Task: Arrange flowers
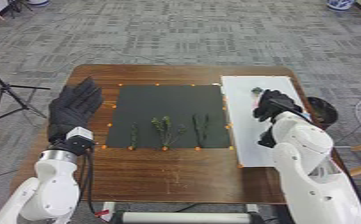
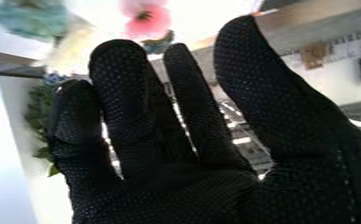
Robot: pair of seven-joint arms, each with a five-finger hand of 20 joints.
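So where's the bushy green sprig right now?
In the head view, the bushy green sprig is on the near part of the dark mat, between a thin stem on the left and darker stems on the right.

Here's grey patterned carpet [image 1: 185,35] stretching beyond the brown table [image 1: 176,175], and a black tripod [image 1: 6,86] stands to its left.

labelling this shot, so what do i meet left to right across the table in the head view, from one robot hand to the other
left hand, single thin green sprig, bushier branching sprigs, upright thin dark green stems, right hand
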